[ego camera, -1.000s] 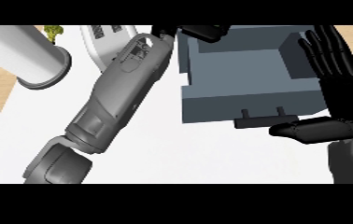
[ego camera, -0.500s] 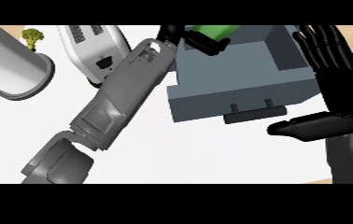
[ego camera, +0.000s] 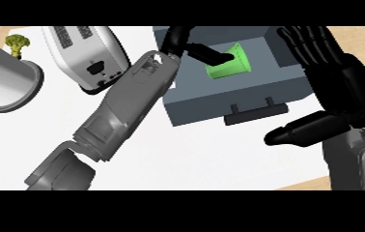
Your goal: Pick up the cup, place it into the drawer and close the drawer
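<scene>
Head view: left hand (ego camera: pixel 191 46) fingers curl near the cup (ego camera: pixel 232 65), released inside the open drawer (ego camera: pixel 206 111). Right hand (ego camera: pixel 329 83) rests beside it, fingers straight, holding nothing.

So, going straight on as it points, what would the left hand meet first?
Likely the drawer's right wall, unless the left hand, now empty, passes above it; height is unclear.

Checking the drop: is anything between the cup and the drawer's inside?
Nothing visible does. The left hand has released the green cup in the open drawer; the right hand is off to its right side.
</scene>
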Available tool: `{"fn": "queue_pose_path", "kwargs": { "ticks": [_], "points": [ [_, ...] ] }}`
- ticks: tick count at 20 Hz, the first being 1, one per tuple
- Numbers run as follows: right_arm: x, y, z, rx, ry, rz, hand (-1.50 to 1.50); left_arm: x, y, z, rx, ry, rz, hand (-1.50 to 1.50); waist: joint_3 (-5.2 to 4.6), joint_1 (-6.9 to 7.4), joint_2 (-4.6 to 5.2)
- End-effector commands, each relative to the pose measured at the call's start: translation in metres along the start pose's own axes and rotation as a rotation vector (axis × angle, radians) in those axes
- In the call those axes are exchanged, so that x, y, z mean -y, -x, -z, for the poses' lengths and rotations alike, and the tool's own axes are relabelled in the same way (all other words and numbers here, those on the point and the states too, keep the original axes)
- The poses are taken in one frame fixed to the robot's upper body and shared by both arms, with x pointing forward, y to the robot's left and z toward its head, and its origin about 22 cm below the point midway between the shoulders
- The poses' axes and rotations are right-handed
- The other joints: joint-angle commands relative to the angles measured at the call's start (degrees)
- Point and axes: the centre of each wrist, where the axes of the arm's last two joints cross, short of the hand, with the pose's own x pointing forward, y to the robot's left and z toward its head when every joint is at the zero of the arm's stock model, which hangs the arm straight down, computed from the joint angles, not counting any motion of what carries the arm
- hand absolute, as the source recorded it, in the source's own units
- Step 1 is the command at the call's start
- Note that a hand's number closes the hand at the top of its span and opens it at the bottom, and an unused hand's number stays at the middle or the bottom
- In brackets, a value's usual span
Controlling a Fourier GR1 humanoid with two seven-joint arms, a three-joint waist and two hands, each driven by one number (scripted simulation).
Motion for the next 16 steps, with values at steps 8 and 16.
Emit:
{"fn": "queue_pose_path", "kwargs": {
  "ticks": [8,16],
  "points": [
    [-0.037,0.009,0.004,-0.113,-0.494,0.041,1.5,0.0,-0.01,0.0,0.173,-0.094,-0.27,-1.5,-0.16,1.61,-0.89],
    [-0.021,0.006,-0.016,-0.324,-0.575,-0.339,-1.5,-0.003,0.006,-0.005,0.17,-0.177,-0.265,-1.5,-0.05,5.91,-1.9]
  ]
}}
